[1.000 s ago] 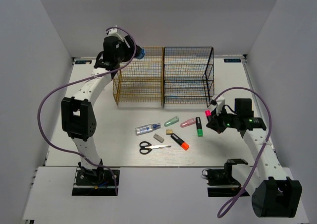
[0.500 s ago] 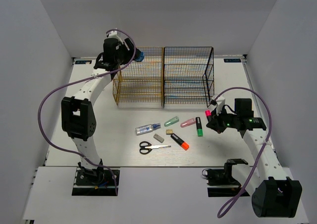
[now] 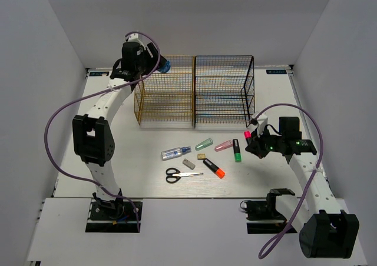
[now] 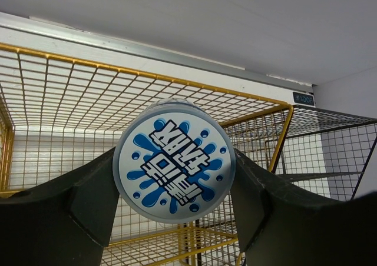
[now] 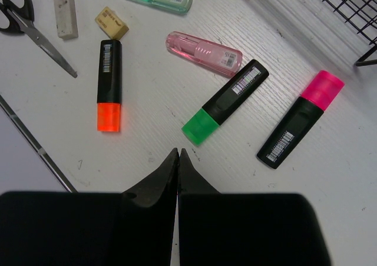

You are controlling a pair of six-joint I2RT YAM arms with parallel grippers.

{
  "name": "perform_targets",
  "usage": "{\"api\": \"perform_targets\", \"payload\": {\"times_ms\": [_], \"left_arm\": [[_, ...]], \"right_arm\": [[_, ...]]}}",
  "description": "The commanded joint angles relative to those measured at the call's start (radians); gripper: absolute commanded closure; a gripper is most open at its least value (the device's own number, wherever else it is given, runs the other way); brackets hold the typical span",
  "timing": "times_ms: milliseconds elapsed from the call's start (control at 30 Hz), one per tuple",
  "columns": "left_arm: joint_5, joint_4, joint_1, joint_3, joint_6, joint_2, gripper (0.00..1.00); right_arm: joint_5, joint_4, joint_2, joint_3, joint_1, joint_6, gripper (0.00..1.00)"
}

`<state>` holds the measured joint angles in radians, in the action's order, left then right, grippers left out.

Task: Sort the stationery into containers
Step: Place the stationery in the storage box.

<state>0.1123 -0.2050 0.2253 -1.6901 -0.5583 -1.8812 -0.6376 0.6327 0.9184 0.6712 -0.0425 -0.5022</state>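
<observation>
My left claw point(image 4: 174, 180) grips round glossy tub point(image 4: 174, 159) above gold wire-mesh rack point(image 4: 70, 89); my right claw point(image 5: 178, 156) narrow, tips touching, over white grained bench point(image 5: 353, 189).

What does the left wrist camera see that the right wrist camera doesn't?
Only the left wrist view shows the left gripper squeezing the bluish round tub, with the gold-yellow rack behind it. Only the right wrist view shows the closed right gripper over the table, where highlighters, erasers and scissors lie. Both show some of the black rack.
</observation>
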Motion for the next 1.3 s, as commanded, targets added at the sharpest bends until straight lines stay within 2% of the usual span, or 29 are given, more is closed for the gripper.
{"api": "perform_targets", "payload": {"times_ms": [0,167,400,500,633,667,833,1000,1100,1133,1167,1200,1233,1267], "left_arm": [[0.0,0.007,-0.003,-0.072,0.001,0.013,0.35],[-0.003,0.0,-0.003,-0.072,0.001,0.008,0.3],[-0.005,-0.019,-0.006,-0.082,0.0,-0.009,0.3],[-0.005,-0.016,-0.003,-0.072,0.0,-0.01,0.2],[-0.017,-0.017,-0.004,-0.059,0.006,-0.001,0.17],[-0.019,-0.017,-0.004,-0.059,0.006,0.002,0.13],[-0.025,-0.023,-0.004,-0.072,0.006,0.002,0.1],[-0.02,-0.03,-0.004,-0.086,0.006,0.011,0.1],[0.003,-0.03,-0.004,-0.082,0.008,0.045,0.2],[0.033,-0.037,0.003,-0.08,0.029,0.063,0.37],[0.036,-0.048,0.009,-0.082,0.043,0.074,0.51],[0.038,-0.062,0.026,-0.083,0.058,0.091,0.66],[0.041,-0.121,0.049,-0.086,0.116,0.14,0.9],[0.056,-0.152,0.083,-0.091,0.139,0.16,1.0]], "right_arm": [[-0.016,-0.016,-0.006,-0.005,-0.007,-0.01,1.0],[-0.014,-0.01,-0.009,-0.005,-0.002,-0.01,1.0],[-0.011,-0.013,-0.012,-0.005,0.001,-0.01,1.0],[-0.01,-0.013,-0.012,-0.005,-0.003,-0.013,1.0],[-0.011,-0.014,-0.012,-0.005,0.0,-0.01,1.0],[-0.011,-0.014,-0.013,-0.004,-0.002,-0.01,1.0],[-0.011,-0.014,-0.013,-0.007,-0.003,-0.01,1.0],[-0.011,-0.014,-0.018,-0.009,0.001,-0.012,1.0],[-0.01,-0.014,-0.019,-0.007,-0.002,-0.007,1.0],[-0.005,-0.016,-0.018,-0.007,0.0,-0.001,0.94],[-0.004,-0.018,-0.016,-0.002,0.0,-0.001,0.54],[0.01,-0.016,-0.015,-0.001,0.0,0.013,0.25],[0.016,-0.011,-0.013,0.007,0.001,0.025,0.09],[0.018,-0.016,-0.009,0.007,0.001,0.042,0.09]]}}
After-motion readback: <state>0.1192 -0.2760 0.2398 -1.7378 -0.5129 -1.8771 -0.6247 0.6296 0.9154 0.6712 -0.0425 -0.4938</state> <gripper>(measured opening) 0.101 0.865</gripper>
